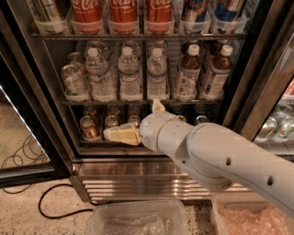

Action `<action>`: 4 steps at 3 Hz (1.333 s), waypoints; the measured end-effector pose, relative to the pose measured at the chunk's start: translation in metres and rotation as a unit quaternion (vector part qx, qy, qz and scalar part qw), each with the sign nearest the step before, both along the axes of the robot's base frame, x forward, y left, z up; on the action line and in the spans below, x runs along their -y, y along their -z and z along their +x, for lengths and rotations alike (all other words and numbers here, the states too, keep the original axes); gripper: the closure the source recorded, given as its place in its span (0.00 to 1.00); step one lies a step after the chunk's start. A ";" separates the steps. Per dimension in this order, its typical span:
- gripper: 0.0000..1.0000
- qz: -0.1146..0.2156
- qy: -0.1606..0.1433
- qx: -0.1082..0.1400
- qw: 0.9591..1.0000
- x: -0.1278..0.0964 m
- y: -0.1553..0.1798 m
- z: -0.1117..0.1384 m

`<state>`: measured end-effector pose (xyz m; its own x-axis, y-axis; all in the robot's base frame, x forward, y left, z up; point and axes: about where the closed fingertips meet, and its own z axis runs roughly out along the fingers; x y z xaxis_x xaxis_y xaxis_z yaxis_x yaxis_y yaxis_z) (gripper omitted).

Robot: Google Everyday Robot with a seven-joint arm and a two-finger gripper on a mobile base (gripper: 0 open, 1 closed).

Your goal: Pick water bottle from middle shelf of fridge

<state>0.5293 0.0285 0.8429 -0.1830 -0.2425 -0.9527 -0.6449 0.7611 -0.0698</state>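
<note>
Camera view: I am in the approach step, with nothing gripped yet. My pincer (132,120) hangs in the open fridge (138,176), in front of the cans (89,127) on the lowest rack, just under the front rail of the middle shelf (82,103). Its two fingers (121,134) stand apart: one points toward the left wall, the other pokes up to the rail. They hold nothing.

The water bottle (157,73) stands upright on the middle shelf near its centre, right above my upper finger. Two more like it stand to its left, and brown drink bottles (188,73) are close on its right. Cola cans (123,11) fill the rack above.

I judge I am too low. The grasp calls for lifting clear of the rail, levelling my fingers on either side of the ribbed body, then reaching in without knocking its neighbours.
</note>
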 end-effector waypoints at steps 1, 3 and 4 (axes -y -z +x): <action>0.00 0.037 0.032 0.013 0.999 -0.005 0.011 0.017; 0.00 0.048 0.035 0.010 0.998 -0.011 0.009 0.016; 0.19 0.061 0.028 0.015 0.998 -0.024 0.005 0.018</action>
<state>0.5471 0.0521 0.8382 -0.1635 -0.1154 -0.9798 -0.5998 0.8002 0.0059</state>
